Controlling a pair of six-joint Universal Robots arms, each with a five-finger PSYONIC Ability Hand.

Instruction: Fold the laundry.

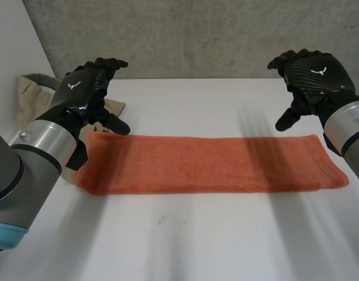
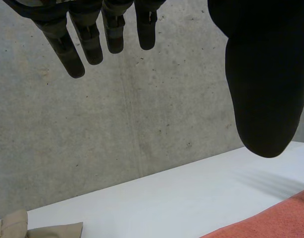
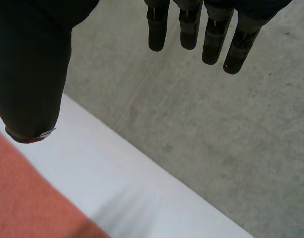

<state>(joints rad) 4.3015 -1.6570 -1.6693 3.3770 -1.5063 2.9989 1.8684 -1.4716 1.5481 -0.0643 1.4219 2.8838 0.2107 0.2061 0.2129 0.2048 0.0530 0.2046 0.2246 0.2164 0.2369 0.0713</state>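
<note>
Over orange towel (image 1: 209,164) ends, left hand (image 1: 83,88) and right hand (image 1: 314,73), fingers (image 2: 75,62) released.

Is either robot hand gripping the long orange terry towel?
No: left robot hand and right robot hand hover open above the long orange terry towel.

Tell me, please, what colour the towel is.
The towel is orange-red, clearest in the head view.

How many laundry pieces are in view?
2: an orange towel across the table's middle; a beige garment at the far left edge, partly hidden behind the left hand.
</note>
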